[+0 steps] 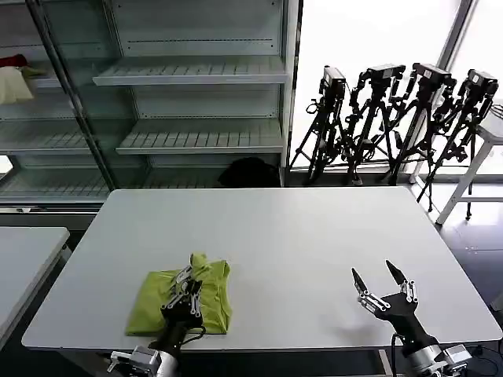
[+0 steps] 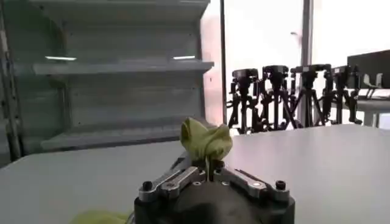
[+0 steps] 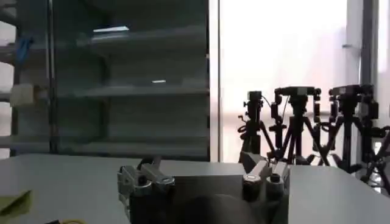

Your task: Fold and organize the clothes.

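T-shirt lies bunched on the table's near left, pinched by the left claw; right claw hovers released, near right.

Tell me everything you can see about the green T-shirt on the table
The T-shirt is plain lime yellow-green, thin soft fabric, already folded into a rough, slightly wrinkled rectangle. It lies on the white table near the front edge, on the robot's left side. The left gripper is shut on a fold of it near the far edge, pulling a small bunch of cloth up off the pile. The right gripper is open, apart from it, over bare table.
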